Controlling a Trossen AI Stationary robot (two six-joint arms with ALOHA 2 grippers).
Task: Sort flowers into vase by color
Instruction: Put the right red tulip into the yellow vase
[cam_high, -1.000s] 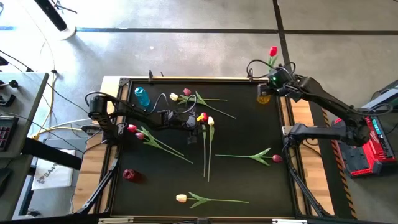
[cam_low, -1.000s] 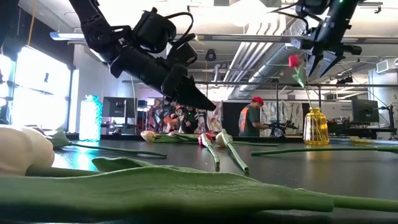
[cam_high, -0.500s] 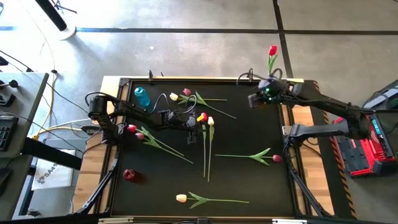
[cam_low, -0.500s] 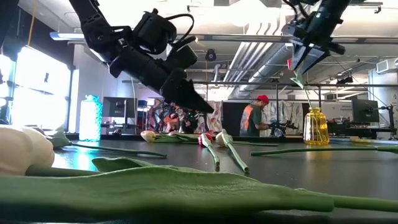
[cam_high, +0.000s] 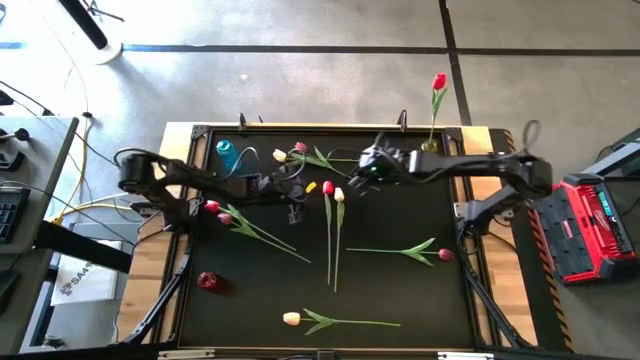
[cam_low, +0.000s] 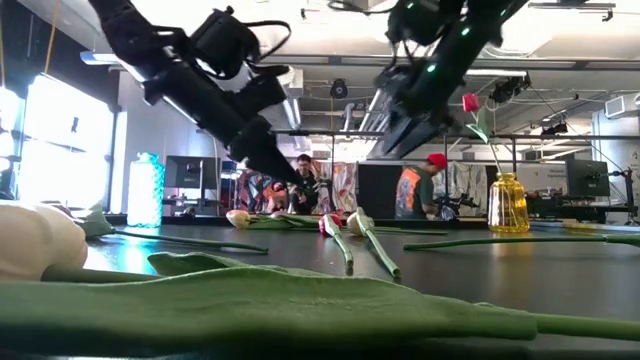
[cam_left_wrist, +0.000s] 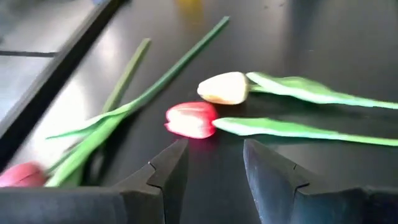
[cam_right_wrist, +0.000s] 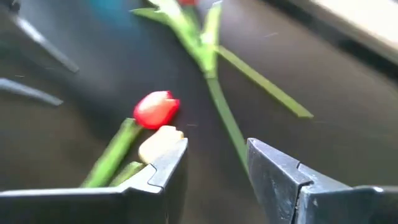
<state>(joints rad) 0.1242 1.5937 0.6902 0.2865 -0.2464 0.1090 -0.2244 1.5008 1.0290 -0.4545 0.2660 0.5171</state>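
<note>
Tools both open: right tool (cam_high: 352, 181) left the red tulip (cam_high: 438, 83) in the yellow glass vase (cam_low: 507, 204), I move it centre-frame toward the desk's (cam_high: 400, 290) next red-headed tulip (cam_high: 328, 188); left tool (cam_high: 293, 203) draws back to the left, away from it.

The surface (cam_high: 400, 290) is black. On it lie a red tulip (cam_high: 328, 188) and a cream tulip (cam_high: 339, 195), both green-stemmed. The vase (cam_low: 507, 204) is yellow.

Bright overhead light from the ceiling glares off the dark table (cam_left_wrist: 74, 106). Both wrist views are smeared with blur, and the near cream tulip (cam_low: 35, 245) looms soft and unfocused.
</note>
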